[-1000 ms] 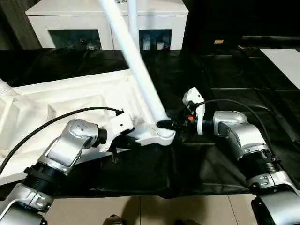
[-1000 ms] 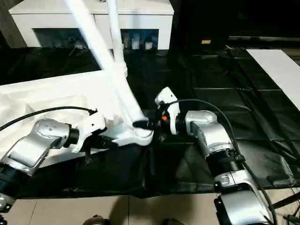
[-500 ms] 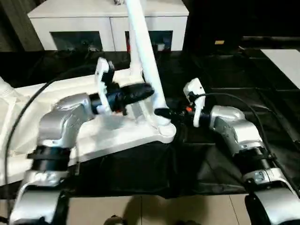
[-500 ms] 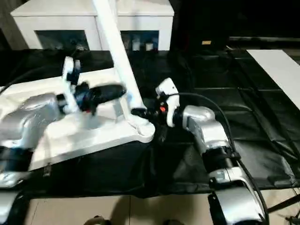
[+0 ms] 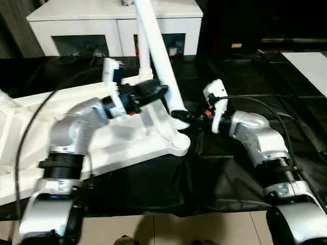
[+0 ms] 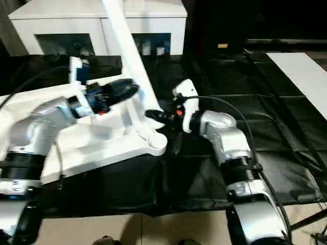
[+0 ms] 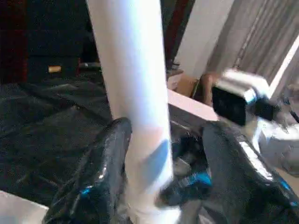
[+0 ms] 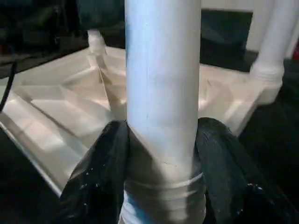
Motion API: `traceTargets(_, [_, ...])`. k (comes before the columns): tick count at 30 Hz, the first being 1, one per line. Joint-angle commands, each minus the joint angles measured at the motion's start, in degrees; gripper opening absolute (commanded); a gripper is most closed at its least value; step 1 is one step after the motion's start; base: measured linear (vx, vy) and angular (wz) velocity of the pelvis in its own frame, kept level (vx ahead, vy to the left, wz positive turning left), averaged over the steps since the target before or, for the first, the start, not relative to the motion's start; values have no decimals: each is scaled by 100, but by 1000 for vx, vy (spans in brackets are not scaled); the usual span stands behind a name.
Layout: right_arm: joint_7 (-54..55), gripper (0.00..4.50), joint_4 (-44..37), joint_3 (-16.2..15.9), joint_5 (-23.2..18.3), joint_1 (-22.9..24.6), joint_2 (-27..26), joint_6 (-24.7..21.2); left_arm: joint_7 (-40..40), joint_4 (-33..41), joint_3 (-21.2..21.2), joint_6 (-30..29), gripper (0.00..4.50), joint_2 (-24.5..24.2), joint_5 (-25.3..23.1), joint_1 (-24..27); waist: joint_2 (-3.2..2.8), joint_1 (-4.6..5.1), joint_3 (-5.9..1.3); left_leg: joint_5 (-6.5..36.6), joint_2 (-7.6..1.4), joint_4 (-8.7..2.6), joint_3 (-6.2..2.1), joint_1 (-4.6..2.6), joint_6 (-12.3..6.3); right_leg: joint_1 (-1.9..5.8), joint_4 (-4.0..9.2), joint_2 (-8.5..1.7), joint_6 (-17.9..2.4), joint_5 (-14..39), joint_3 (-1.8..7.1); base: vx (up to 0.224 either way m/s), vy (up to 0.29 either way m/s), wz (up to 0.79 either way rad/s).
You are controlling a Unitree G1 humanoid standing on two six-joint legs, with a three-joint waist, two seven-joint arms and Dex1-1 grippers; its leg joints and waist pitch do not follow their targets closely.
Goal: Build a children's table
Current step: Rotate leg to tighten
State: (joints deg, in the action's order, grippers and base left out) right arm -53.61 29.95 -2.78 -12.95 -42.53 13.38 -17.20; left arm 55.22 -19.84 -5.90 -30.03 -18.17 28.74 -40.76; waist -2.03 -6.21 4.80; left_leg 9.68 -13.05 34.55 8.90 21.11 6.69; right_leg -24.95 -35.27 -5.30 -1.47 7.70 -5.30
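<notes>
I take the tabletop (image 5: 102,143) as my reference. It lies underside up on the black sheet (image 5: 240,71), its ribbed face toward my head camera.

Near leg (image 5: 158,61): lifted out of the round corner socket (image 5: 176,140) at the tabletop corner nearest my right arm. The leg rises from my right gripper and leans away toward the white cabinet (image 5: 117,23) beyond the tabletop.

Second leg (image 5: 144,64): stands at the far corner of the tabletop, partly hidden behind the near leg.

Third leg (image 5: 4,98): only a stub shows at the tabletop's left edge.

Right gripper (image 5: 180,116): positioned at the foot of the near leg, just above the corner socket. In my right wrist view both fingers (image 8: 98,182) sit pressed against the tube, one on each side, so I read this as a clamped grip on the near leg.

Left gripper (image 5: 153,92): raised over the tabletop, higher on the same leg than the right gripper. In my left wrist view the tube stands between the two fingers (image 7: 100,172). One finger lies against the tube; the other stands clear with a visible gap. I read the jaws as parted and straddling the leg without gripping it.
</notes>
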Motion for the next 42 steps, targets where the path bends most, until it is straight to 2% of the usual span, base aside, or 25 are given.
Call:
traceTargets(1, [41,187,1,62,-78,-163,-27,138,131,200,-10,-141,308,-93,109,66,-53,-20,-596,1196,96,-333,98,-16,-205,454,358,-156,-1250,1323,178,0,0,0])
traceTargets(3, [80,187,24,88,-76,-184,-41,164,158,251,-60,-209,326,-108,203,88,-44,-23,-593,1255,97,-336,99,-18,-183,459,358,-154,-1247,1330,179,0,0,0])
traceTargets(5, [139,187,49,126,-91,-230,-74,195,111,208,-166,-226,346,-126,276,75,-65,-36,-592,1321,97,-335,104,-35,-161,442,361,-156,-1260,1358,181,0,0,0])
traceTargets(9, [215,187,49,219,-164,-306,-138,212,-143,-112,-334,-163,371,-133,239,-98,-83,-37,-591,1374,101,-345,89,-32,-130,456,363,-153,-1191,1411,173,0,0,0])
traceTargets(12, [238,187,94,241,-180,-342,-163,235,-219,-264,-417,-126,389,-114,242,-211,-52,-34,-587,1371,117,-346,93,-28,-115,462,384,-153,-1108,1561,172,0,0,0])
traceTargets(14, [235,187,65,217,-186,-323,-176,237,-280,-284,-428,-114,400,-113,239,-262,-53,-34,-587,1352,113,-346,92,-26,-110,461,384,-160,-1083,1591,174,0,0,0])
traceTargets(16, [219,187,18,193,-190,-296,-185,229,-317,-266,-464,-138,424,-93,296,-298,-56,-36,-589,1306,112,-344,92,-22,-119,458,380,-157,-1101,1532,175,0,0,0])
traceTargets(17, [199,187,-15,165,-190,-273,-191,225,-330,-266,-475,-147,431,-85,322,-329,-93,-40,-598,1272,109,-340,86,-19,-116,463,363,-163,-1135,1445,177,0,0,0])
traceTargets(18, [176,187,-50,134,-184,-244,-196,216,-327,-272,-483,-150,437,-75,343,-360,-101,-35,-597,1275,109,-337,86,-20,-116,461,361,-157,-1171,1367,175,0,0,0])
traceTargets(20, [154,187,-120,94,-180,-177,-203,194,-334,-301,-499,-136,450,-37,376,-424,-80,-34,-600,1267,111,-338,87,-19,-130,470,353,-152,-1210,1283,173,0,0,0])
traceTargets(21, [124,187,-156,56,-161,-135,-208,179,-347,-347,-521,-113,450,-11,403,-477,-55,-29,-599,1248,113,-337,92,-13,-141,474,355,-149,-1210,1270,175,0,0,0])
traceTargets(23, [86,187,-202,-5,-132,-73,-223,155,-385,-420,-552,-56,450,35,430,-562,-79,-45,-612,1183,115,-327,90,-12,-165,476,345,-152,-1238,1195,177,0,0,0])
traceTargets(25, [28,187,-254,-90,-102,-12,-228,129,-339,-383,-582,-86,450,91,537,-587,-67,-52,-614,1151,113,-325,92,3,-176,489,331,-156,-1281,1111,174,0,0,0])
traceTargets(27, [-36,187,-308,-196,-54,57,-235,129,-273,-237,-510,-159,450,150,583,-551,-92,-50,-616,1160,108,-323,89,-1,-183,483,331,-155,-1316,1076,172,0,0,0])
traceTargets(28, [-36,187,-308,-196,-54,57,-235,129,-273,-237,-510,-159,450,150,583,-551,-83,-42,-615,1168,105,-324,91,2,-186,485,335,-155,-1317,1060,173,0,0,0])
traceTargets(29, [-46,187,-342,-231,-47,83,-251,124,-283,-216,-424,-101,450,170,482,-515,-110,-41,-612,1201,109,-324,87,-4,-191,487,336,-152,-1305,1081,171,0,0,0])
traceTargets(31, [-28,187,-373,-248,-49,97,-263,118,-309,-251,-432,-101,450,185,460,-510,-101,-32,-606,1277,111,-329,89,-11,-184,487,354,-151,-1269,1190,169,0,0,0])
traceTargets(40, [-14,187,-398,-250,-82,95,-215,143,-338,-334,-476,-240,368,135,565,-572,-122,-28,-601,1359,118,-333,82,-20,-148,477,387,-145,-1148,1463,159,0,0,0])
traceTargets(42, [-9,187,-397,-250,-67,102,-223,149,-310,-313,-481,-264,348,131,601,-570,-107,-25,-602,1341,118,-333,84,-18,-151,477,388,-143,-1153,1438,159,0,0,0])
